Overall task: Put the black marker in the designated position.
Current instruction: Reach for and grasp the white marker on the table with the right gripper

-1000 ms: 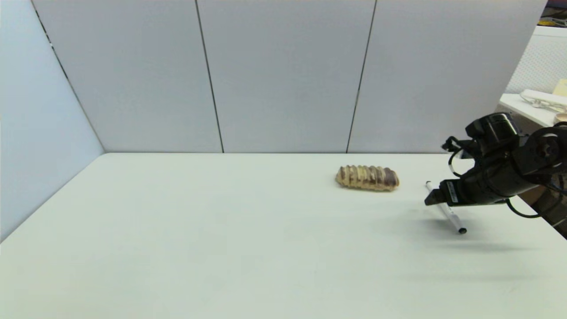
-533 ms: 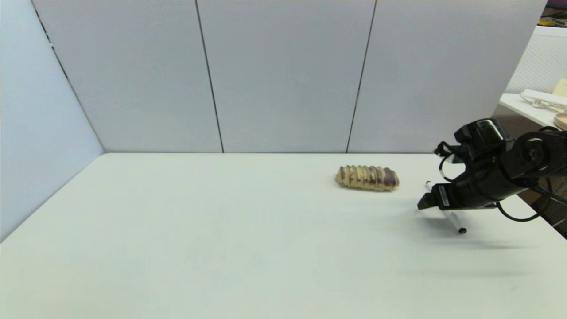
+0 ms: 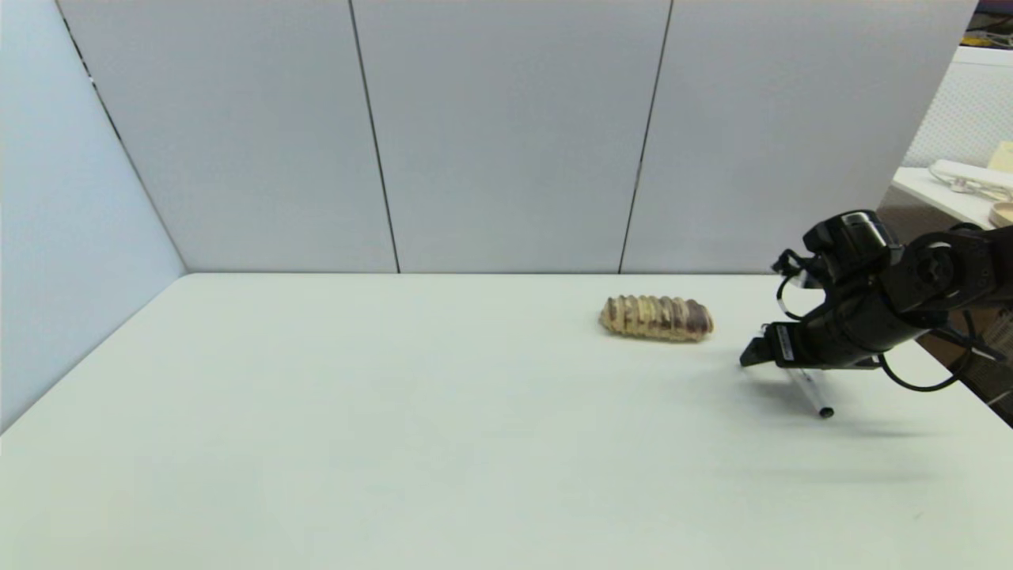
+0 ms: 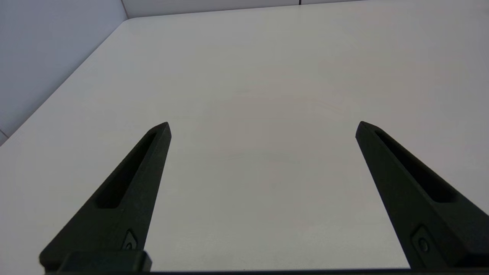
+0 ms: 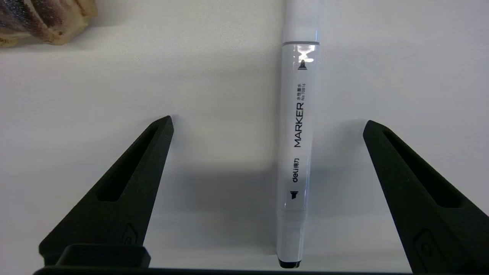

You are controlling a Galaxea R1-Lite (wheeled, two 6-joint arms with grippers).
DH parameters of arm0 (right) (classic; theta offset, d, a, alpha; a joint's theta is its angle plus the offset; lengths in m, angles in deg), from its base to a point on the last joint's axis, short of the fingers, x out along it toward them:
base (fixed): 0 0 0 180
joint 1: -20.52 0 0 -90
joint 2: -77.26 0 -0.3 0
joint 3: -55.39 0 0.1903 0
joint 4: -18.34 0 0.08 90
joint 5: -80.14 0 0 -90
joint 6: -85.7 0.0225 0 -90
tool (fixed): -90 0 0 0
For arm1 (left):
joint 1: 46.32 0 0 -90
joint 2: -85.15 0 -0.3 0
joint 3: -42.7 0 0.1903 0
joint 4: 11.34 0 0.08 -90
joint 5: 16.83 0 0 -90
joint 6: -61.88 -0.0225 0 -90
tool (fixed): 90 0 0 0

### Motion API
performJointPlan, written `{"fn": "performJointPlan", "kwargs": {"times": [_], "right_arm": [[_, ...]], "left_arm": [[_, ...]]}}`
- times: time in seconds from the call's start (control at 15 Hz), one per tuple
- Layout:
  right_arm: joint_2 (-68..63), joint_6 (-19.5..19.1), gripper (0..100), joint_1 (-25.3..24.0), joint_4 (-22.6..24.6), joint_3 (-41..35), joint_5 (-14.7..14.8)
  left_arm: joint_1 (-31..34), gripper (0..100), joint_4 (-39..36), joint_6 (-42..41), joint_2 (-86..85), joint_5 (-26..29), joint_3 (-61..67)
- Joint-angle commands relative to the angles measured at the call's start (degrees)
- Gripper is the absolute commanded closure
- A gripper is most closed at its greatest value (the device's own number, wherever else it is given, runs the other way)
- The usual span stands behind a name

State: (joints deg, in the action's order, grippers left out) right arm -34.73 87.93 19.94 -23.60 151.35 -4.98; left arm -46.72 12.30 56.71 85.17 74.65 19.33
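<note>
Right gripper (image 5: pixel 267 122), fingers wide open, straddles the black marker (image 5: pixel 298 133) w/o touching; marker sits off-centre, so closing could roll it away; left gripper (image 4: pixel 263 128) open, parked.

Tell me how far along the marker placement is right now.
Early stage. Done: the right gripper is lined up low over the black marker, open fingers on either side. In hand: nothing is gripped; the marker lies flat on the table, right of the bread loaf. Left: close, lift, place. The left gripper hangs open, idle.
</note>
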Motion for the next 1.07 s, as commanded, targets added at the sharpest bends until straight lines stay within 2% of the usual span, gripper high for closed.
{"fn": "performJointPlan", "kwargs": {"times": [0.07,1.0,1.07], "right_arm": [[-0.51,0.05,0,0.05,-0.15,0.35,0.05],[-0.77,-0.12,0,0.4,0.02,0.53,0.49],[-0.77,-0.12,100,0.4,0.02,0.53,0.57]], "left_arm": [[0.05,0,0.0,-0.02,0.06,0.01,0.0],[0.05,0,0.0,-0.02,0.06,0.01,0.0],[0.05,0,0.0,-0.02,-0.02,0.01,0.0]]}}
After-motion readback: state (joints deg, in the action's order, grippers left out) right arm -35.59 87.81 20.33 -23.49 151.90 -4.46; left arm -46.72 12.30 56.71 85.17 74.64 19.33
